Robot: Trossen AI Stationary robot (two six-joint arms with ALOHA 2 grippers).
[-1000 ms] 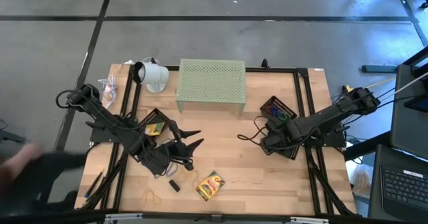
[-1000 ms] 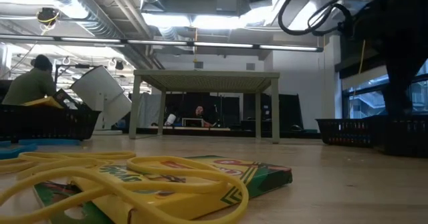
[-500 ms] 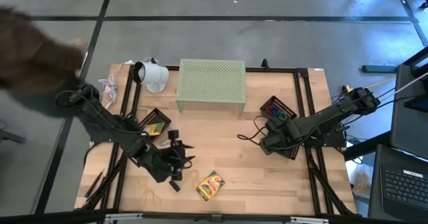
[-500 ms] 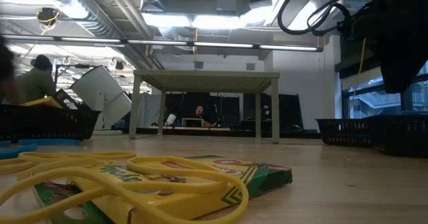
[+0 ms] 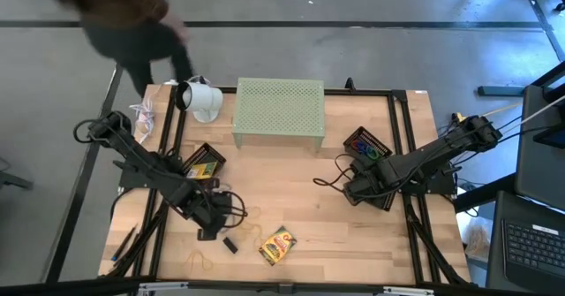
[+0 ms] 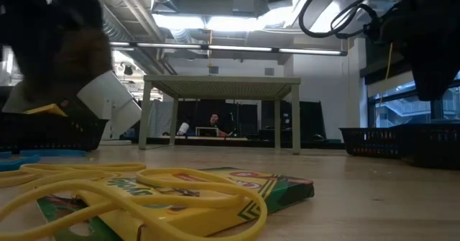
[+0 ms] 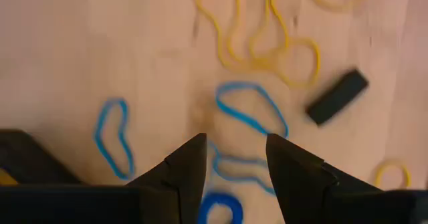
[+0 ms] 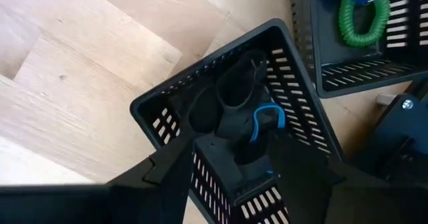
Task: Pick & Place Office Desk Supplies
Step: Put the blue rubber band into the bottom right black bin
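Though mostly black-filled, tray [image 8: 221, 110] with blue band [image 8: 266, 120]

— From overhead we look straight down on the whole table [image 5: 353, 234], both arms and the pale green stand [image 5: 279, 110]. What do we get at table height?

— We sit on the wood, facing level across to the same stand [image 6: 221, 86] and the room behind; the crayon box [image 6: 215, 191] fills our foreground, and we find it from above too [image 5: 277, 245].

— And the wrists?

— On the left wrist we hang close over the wood, looking down at blue bands [image 7: 251, 110] and a black piece [image 7: 337, 97]. On the right wrist we look closely down into a black mesh tray [image 8: 234, 110], the one we also see from overhead [image 5: 366, 187]
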